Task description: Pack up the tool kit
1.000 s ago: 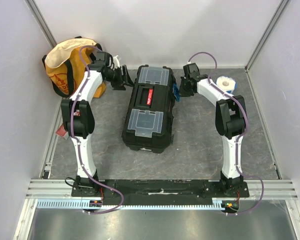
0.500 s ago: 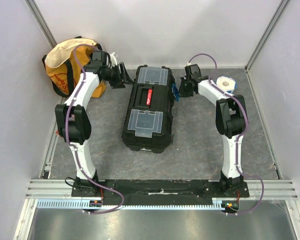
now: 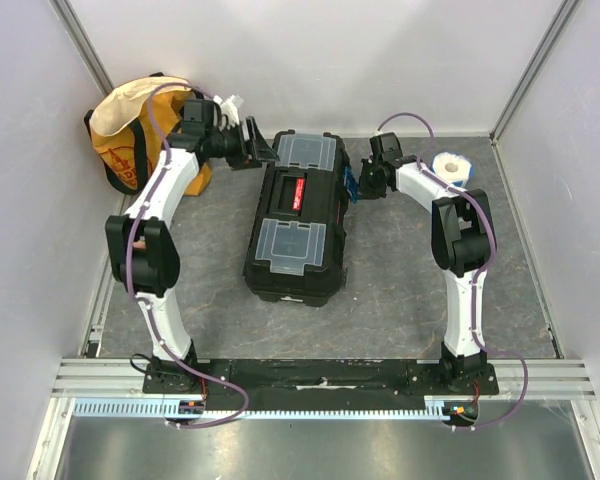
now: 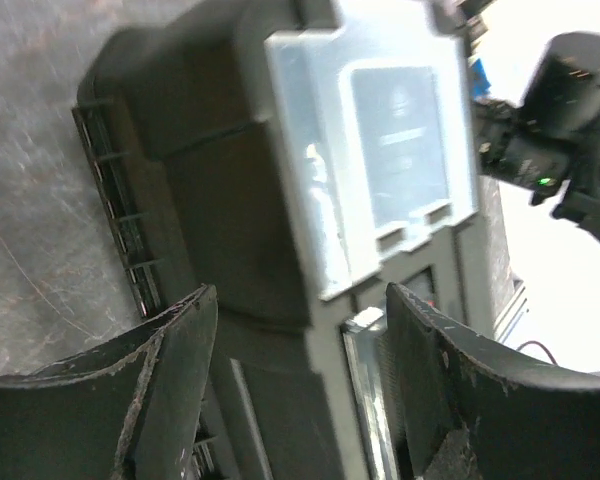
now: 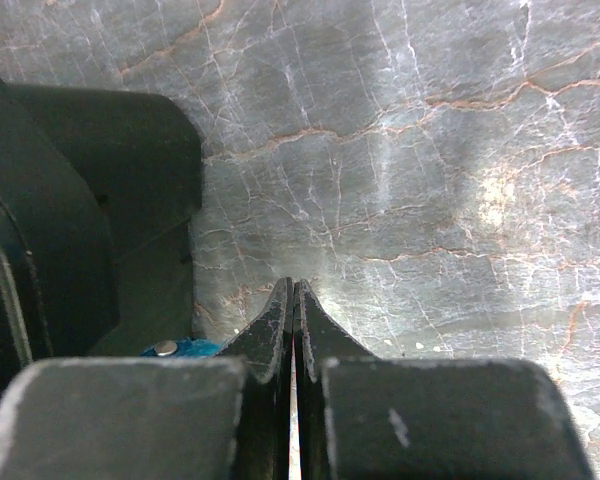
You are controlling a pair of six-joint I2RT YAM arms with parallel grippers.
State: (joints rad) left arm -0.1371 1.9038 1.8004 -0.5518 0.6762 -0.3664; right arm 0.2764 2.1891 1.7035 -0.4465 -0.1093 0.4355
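The black tool kit (image 3: 298, 215) lies closed on the grey floor, with two clear-lidded compartments and a red-marked handle on top. My left gripper (image 3: 258, 147) is open and empty at the box's far left corner; in the left wrist view its fingers (image 4: 170, 360) frame a clear lid (image 4: 380, 150). My right gripper (image 3: 363, 183) is shut and empty beside the box's right side, next to a blue latch (image 3: 351, 184). In the right wrist view its fingertips (image 5: 295, 300) point at the floor, with the blue latch (image 5: 180, 348) and the box wall (image 5: 70, 210) to the left.
A yellow-orange fabric bag (image 3: 130, 130) with black straps stands at the back left, behind my left arm. A white tape roll (image 3: 450, 166) lies at the back right. White walls close in the sides and back.
My left gripper has moved up a little, staying by the box's far left corner. The right gripper has shifted only slightly by the latch.
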